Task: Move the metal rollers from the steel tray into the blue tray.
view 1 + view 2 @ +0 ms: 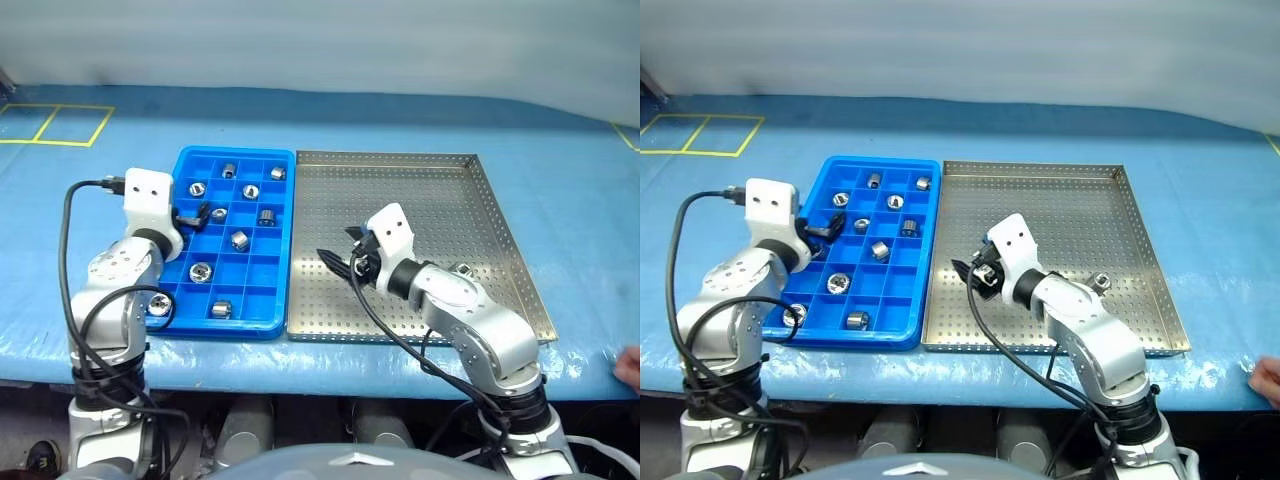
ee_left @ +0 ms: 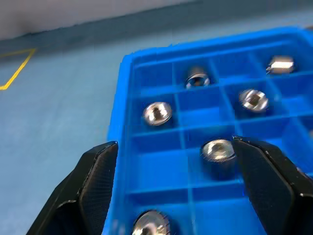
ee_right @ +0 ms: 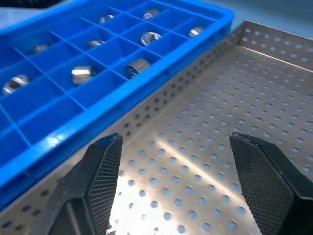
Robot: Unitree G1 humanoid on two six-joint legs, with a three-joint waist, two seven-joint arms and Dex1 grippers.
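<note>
The blue tray [image 1: 236, 151] lies left of the steel tray [image 1: 420, 200] on a blue-covered table. Several metal rollers [image 1: 239, 239] rest in separate compartments of the blue tray. One roller [image 1: 463, 269] sits in the steel tray near its right side, beside my right forearm. My left gripper [image 1: 195, 213] hovers open over the blue tray's left columns. In the left wrist view, a roller [image 2: 218, 150] lies in a compartment between the spread fingers [image 2: 98, 176], close to one of them. My right gripper [image 1: 340, 262] is open and holds nothing, low over the steel tray's left part.
Yellow tape lines [image 1: 60, 125] mark the table cover at the far left. A person's hand [image 1: 630, 368] shows at the right edge near the table's front. Both trays sit close to the front edge.
</note>
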